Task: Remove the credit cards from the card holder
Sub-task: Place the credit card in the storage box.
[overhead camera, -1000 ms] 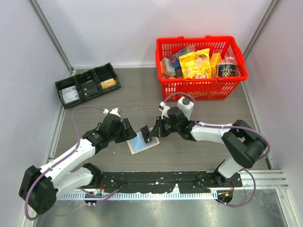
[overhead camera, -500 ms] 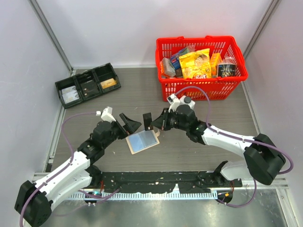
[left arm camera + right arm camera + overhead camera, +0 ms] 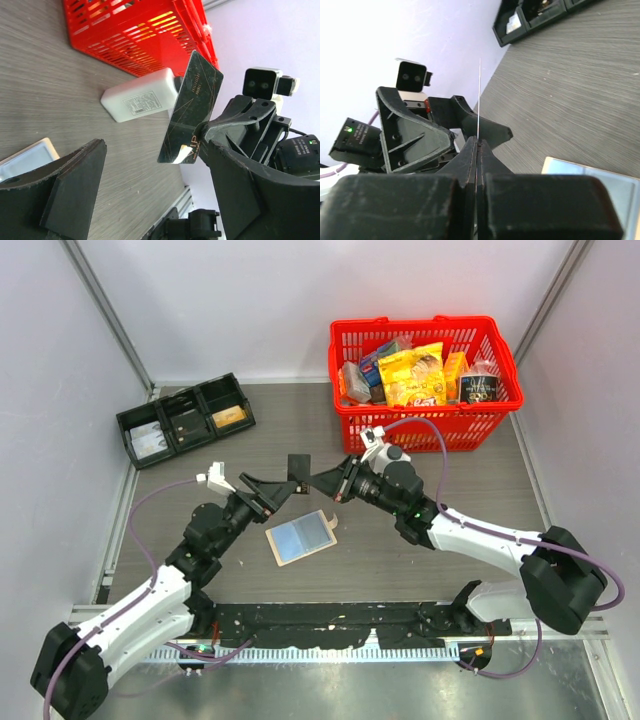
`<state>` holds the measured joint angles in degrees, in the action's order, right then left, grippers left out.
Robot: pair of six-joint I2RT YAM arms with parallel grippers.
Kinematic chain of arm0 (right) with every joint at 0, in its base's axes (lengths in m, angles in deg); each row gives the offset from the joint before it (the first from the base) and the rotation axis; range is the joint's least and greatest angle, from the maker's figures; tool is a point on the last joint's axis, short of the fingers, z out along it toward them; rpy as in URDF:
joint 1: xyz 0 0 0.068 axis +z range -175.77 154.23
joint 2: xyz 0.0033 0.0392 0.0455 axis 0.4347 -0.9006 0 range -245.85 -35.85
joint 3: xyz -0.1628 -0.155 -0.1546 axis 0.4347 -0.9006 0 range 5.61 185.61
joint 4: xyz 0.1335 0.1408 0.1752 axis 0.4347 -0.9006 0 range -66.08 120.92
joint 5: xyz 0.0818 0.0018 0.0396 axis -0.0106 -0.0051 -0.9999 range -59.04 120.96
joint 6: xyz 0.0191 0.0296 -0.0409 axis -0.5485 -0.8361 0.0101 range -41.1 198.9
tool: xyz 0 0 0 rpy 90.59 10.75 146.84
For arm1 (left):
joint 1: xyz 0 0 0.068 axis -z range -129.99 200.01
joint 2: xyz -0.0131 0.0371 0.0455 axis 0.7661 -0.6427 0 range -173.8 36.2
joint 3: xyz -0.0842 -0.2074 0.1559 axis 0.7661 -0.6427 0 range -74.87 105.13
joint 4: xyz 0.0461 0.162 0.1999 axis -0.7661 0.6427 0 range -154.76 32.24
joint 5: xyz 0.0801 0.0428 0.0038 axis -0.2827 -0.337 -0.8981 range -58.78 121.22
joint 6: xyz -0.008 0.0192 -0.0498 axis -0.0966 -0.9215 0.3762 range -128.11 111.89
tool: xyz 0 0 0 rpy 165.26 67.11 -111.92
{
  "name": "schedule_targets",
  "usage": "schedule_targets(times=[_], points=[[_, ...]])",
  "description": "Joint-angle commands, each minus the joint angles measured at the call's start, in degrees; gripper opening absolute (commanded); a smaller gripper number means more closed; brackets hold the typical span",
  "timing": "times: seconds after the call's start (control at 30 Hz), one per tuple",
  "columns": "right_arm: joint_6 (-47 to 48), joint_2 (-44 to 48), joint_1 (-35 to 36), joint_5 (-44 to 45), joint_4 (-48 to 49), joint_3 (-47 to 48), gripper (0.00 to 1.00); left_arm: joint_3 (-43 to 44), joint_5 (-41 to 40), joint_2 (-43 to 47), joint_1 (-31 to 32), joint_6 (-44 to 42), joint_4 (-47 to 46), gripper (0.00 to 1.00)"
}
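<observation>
The right end effector (image 3: 322, 480) is clamped on a thin dark credit card (image 3: 298, 465), raised off the grey wood-grain surface (image 3: 250, 440). The left end effector (image 3: 272, 492) stands apart, the card just at its 2 o'clock. The flat tan card holder (image 3: 300, 537) lies below at 6 o'clock, long axis 8-to-2. We judge a hand-over likely. The room lies toward 9 o'clock, since the red plastic basket (image 3: 425, 420) crowds 1 o'clock.
</observation>
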<state>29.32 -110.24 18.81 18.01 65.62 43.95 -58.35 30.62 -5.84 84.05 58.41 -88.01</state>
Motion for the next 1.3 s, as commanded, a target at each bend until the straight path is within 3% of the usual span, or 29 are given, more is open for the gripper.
schedule_targets(times=[0.0, 0.17, 0.47, 0.53, 0.73, 0.87, 0.93, 1.1, 1.27], points=[[-2.4, -0.1, 1.7, 1.5, 7.0, 0.1, 0.01, 0.5, 2.6, -1.5, 0.1, 1.6, -9.1, 0.83], [-2.8, -0.1, 2.3, 1.8, 7.7, 0.1, 0.01, 0.6, 4.2, -4.4, 0.0, 2.9, -13.9, 0.65], [-2.8, 0.4, 2.3, 1.8, 7.4, -0.7, 0.01, 0.6, 5.2, -3.7, 0.1, 3.2, -16.3, 0.10], [-1.9, 0.7, 2.3, 1.3, 6.5, -0.6, 0.11, 0.6, 5.1, -2.8, 0.0, 2.2, -14.9, 0.01], [7.9, 6.6, 1.0, 2.5, -5.4, 1.7, 0.64, 4.1, 5.2, 1.9, 0.0, -6.3, -1.8, 0.00], [22.5, 10.8, -0.5, -0.1, -21.9, 9.5, 0.84, 11.4, 9.8, 2.3, 0.0, -18.2, 11.3, 0.00], [34.1, 11.7, -0.6, -1.7, -31.9, 14.0, 0.85, 16.0, 13.2, 1.0, -0.1, -24.8, 18.0, 0.00], [48.2, 13.8, -0.7, -5.9, -50.8, 21.9, 0.85, 28.0, 23.9, -3.7, 0.0, -38.9, 33.2, 0.00], [56.0, 16.6, -0.9, -10.5, -57.8, 27.3, 0.84, 36.9, 34.2, -7.6, -0.1, -50.2, 43.7, 0.00]])
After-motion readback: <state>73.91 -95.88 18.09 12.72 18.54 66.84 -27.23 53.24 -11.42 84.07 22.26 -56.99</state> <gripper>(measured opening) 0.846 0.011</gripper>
